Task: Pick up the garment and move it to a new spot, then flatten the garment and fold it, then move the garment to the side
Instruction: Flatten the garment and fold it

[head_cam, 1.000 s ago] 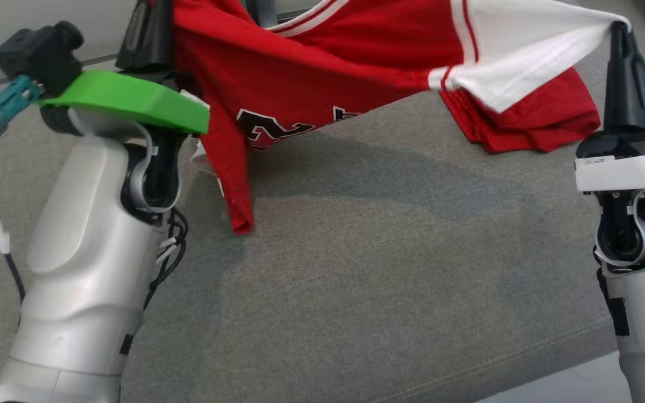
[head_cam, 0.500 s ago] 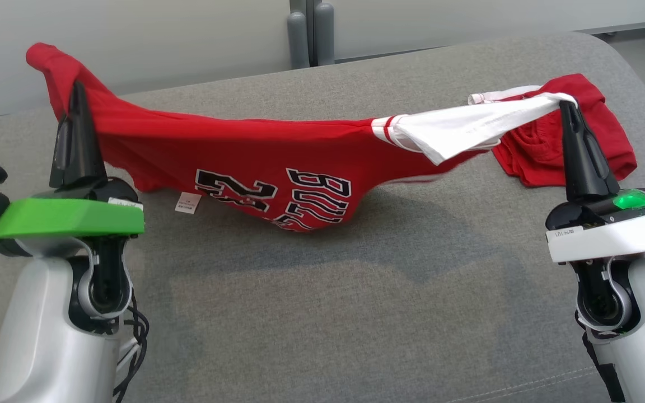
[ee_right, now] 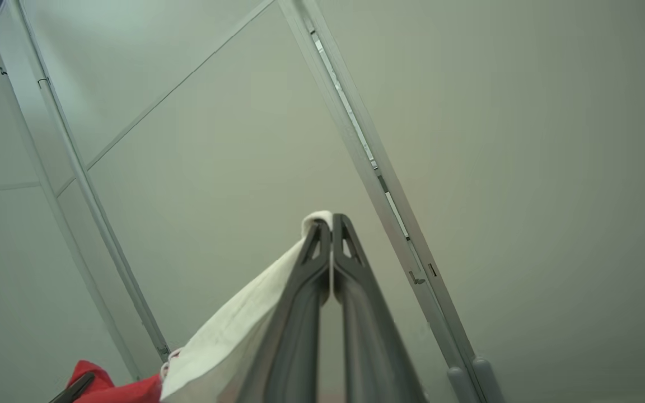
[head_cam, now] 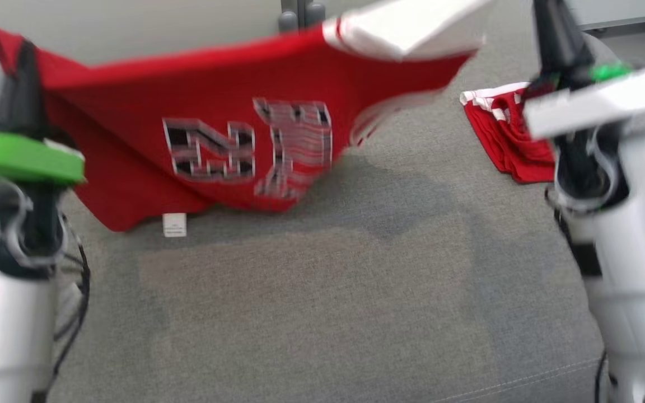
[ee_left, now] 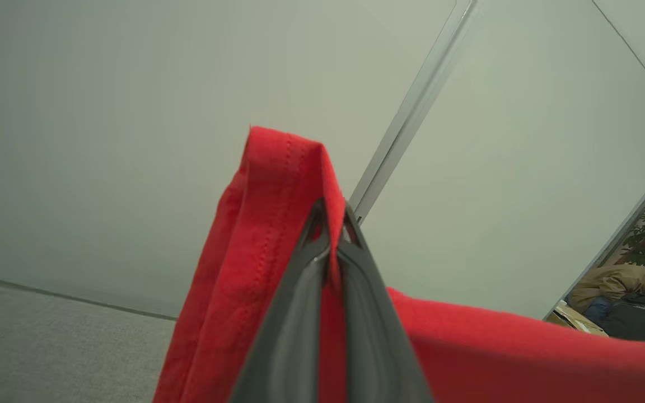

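**Head view.** Motion blur throughout: the lettering on the garment [head_cam: 132, 162] smears into streaks, and the right arm [head_cam: 602, 106] shows soft, doubled edges. Light is even and diffuse, falling from above. A soft-edged shadow [head_cam: 389, 196] lies on the grey surface [head_cam: 322, 313] under the garment.

**Wrist views.** Sharp but dim, with a greenish-grey cast on the wall [ee_left: 104, 140]. The left end effector [ee_left: 331, 240] and right end effector [ee_right: 331, 224] soften toward the bottom edge. A wall strip [ee_right: 76, 196] bows near the right wrist view's left side.
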`<state>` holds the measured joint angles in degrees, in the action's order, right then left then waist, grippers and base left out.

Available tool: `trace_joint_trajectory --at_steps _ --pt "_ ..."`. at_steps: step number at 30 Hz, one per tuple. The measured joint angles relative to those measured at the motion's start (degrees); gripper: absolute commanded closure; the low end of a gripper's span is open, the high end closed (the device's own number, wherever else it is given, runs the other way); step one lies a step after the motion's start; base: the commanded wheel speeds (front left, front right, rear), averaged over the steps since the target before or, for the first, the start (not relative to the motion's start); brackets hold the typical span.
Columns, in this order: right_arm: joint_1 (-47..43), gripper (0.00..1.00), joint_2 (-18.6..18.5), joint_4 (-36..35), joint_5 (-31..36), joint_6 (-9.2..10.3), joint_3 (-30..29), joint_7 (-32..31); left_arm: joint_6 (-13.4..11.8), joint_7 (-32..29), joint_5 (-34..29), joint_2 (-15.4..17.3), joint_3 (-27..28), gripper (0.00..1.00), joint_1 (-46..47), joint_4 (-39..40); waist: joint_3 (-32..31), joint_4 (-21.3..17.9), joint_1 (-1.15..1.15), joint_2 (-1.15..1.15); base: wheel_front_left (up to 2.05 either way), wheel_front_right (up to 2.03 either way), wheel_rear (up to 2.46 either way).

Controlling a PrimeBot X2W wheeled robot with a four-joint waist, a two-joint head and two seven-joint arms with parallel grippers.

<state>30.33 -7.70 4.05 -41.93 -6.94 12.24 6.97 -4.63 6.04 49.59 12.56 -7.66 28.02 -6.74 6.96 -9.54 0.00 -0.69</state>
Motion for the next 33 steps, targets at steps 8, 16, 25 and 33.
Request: trace_joint_trajectory --at_steps 8,16,25,33 --pt "22.1 1.0 1.6 3.5 1.1 3.42 -8.3 5.7 -0.8 0.9 1.6 -3.8 3.9 1.0 21.2 -0.2 0.1 -0.3 0.0 0.0 0.0 0.0 0.0" --pt "0.6 1.0 0.8 9.6 0.0 1.41 -3.4 5.3 0.0 -1.0 5.5 -7.3 0.3 1.0 4.0 -3.7 1.1 0.2 0.0 0.0 0.0 0.0 0.0" --pt "-17.0 1.0 3.4 10.5 -4.4 0.85 -3.6 6.1 1.2 1.2 8.7 -9.8 0.2 1.0 -14.1 -9.6 1.8 1.9 0.0 0.0 0.0 0.0 0.0" --pt "-25.7 1.0 3.6 9.5 -4.4 0.4 -0.1 6.2 3.0 4.2 9.0 -9.6 0.6 1.0 -19.6 -9.5 1.9 1.0 0.0 0.0 0.0 0.0 0.0"
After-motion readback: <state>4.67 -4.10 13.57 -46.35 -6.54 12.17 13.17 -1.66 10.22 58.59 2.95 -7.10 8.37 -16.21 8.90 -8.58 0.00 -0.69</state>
